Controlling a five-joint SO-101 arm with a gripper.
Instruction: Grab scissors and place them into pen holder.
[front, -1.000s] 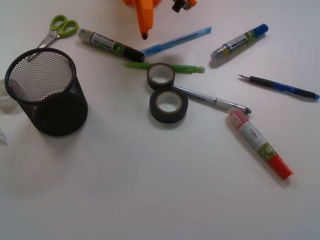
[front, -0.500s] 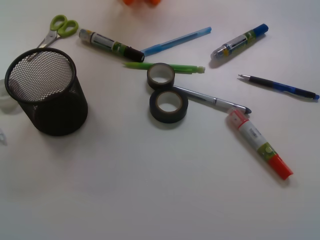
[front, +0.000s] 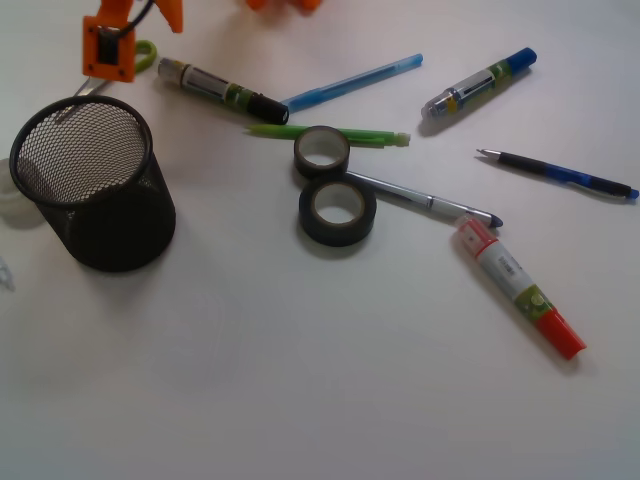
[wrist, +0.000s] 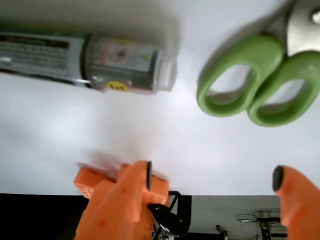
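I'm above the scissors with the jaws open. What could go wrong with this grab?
The marker lies close beside the scissors, so the descending gripper may knock or pinch it. The scissors lie flat on the table, so the fingertips may slide off the handles. The blades point toward the pen holder close by, so a nudge could push them against it.

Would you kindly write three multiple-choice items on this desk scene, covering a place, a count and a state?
1. Where do the lime-green-handled scissors lie?
A. Inside the mesh cup
B. On the table behind the black wire-mesh pen holder
C. On a tape roll

2. How many black tape rolls are there?
A. One
B. Two
C. Four

3. The orange gripper is:
A. Open, holding nothing
B. Shut on the scissors
C. Shut on a marker

Answers: 1 B, the wrist view shows the handles flat on the table; 2 B, two rolls sit mid-table; 3 A, its fingers stand apart.
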